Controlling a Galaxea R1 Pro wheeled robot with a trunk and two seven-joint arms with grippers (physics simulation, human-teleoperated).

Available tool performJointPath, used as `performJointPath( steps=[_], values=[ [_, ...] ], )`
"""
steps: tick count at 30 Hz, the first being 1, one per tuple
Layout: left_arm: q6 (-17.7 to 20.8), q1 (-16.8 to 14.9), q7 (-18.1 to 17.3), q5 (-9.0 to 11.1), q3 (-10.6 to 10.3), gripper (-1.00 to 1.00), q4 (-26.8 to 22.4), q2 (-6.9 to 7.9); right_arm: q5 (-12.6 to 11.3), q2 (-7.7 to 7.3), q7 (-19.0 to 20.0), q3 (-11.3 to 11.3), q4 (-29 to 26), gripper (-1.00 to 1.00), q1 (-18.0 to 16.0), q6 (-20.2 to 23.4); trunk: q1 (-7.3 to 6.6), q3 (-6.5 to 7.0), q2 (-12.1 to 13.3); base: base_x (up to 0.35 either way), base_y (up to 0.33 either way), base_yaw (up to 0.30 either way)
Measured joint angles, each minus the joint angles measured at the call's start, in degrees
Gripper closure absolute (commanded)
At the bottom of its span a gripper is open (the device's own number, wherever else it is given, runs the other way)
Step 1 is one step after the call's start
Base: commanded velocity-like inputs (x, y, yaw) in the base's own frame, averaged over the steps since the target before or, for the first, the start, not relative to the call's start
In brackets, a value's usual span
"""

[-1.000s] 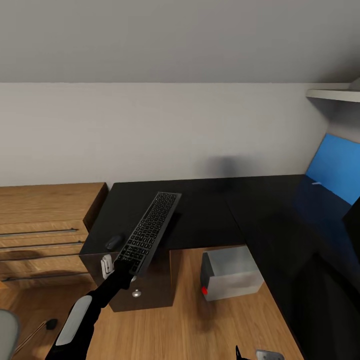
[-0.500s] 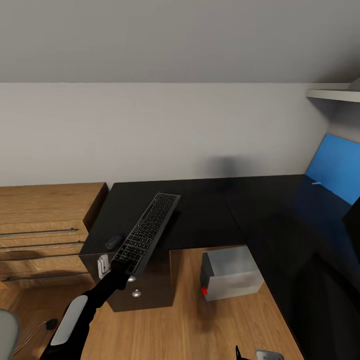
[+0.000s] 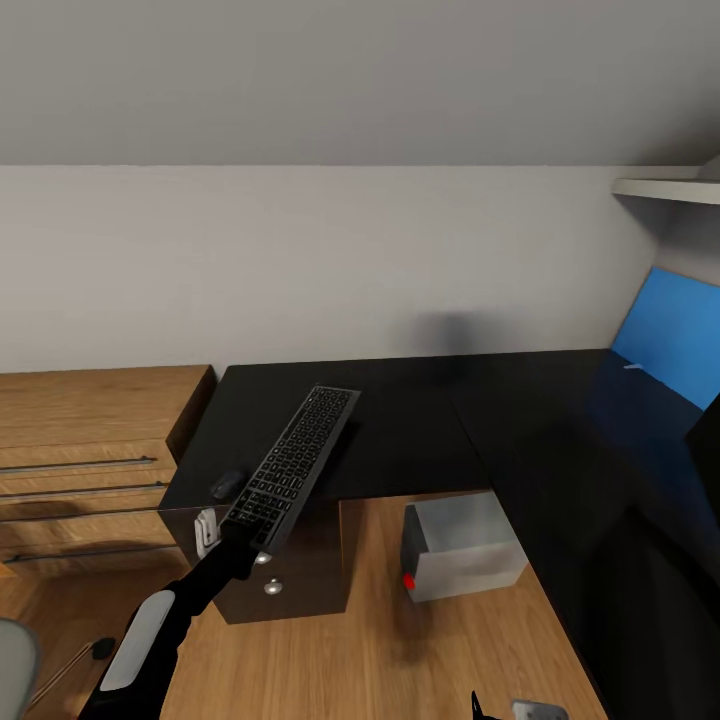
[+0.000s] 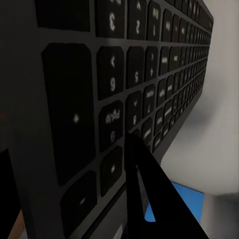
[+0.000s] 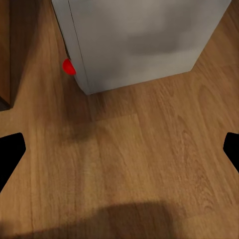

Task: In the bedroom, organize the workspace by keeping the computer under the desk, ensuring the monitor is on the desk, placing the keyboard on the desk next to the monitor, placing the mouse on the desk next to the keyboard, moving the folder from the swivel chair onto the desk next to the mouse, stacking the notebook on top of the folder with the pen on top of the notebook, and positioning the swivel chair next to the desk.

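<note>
Fingers of the left gripper (image 3: 243, 533) are clamped on the near end of the keyboard (image 3: 291, 463), which lies aslant on the desk (image 3: 420, 430) with that end past the front edge, the mouse (image 3: 227, 484) just beside it. Over the last second the arm drew back slightly – from half a second ago nothing has shifted, so the placing looks nearly settled. The right gripper (image 5: 119, 149), spread wide, hangs over the floor near the computer (image 3: 462, 546) – already under the desk.
</note>
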Motion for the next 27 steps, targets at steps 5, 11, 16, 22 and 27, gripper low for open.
performJointPath(
  steps=[5, 11, 16, 22, 27],
  values=[
    [0.0, 0.0, 0.1, 0.2, 0.0, 1.0, 0.0, -0.01, 0.0, 0.0, 0.0, 0.0, 0.0, -1.0, 0.0, 0.0, 0.0, 0.0, 0.0, 0.0, 0.0, 0.0],
    [-0.3, 0.0, 0.1, 0.5, 0.0, 1.0, 0.0, -0.17, 0.0, 0.0, 0.0, 0.0, 0.0, -1.0, 0.0, 0.0, 0.0, 0.0, 0.0, 0.0, 0.0, 0.0],
    [-0.5, 0.0, 0.4, 0.4, 0.0, 1.0, -0.2, -0.26, 0.0, 0.0, 0.1, 0.0, 0.0, -1.0, 0.0, 0.0, 0.0, 0.0, 0.0, 0.0, 0.0, 0.0],
    [-0.7, 0.0, 0.6, 0.4, 0.0, 1.0, -0.4, -0.39, 0.0, 0.0, 0.1, 0.0, 0.0, -1.0, 0.0, 0.0, 0.0, 0.0, 0.0, 0.0, 0.0, 0.0],
    [-0.8, 0.0, 1.6, 0.2, 0.0, 1.0, -0.9, -0.44, 0.0, 0.0, 0.1, 0.0, 0.0, -1.0, 0.0, 0.0, 0.0, 0.0, 0.0, 0.0, 0.0, 0.0]
  ],
)
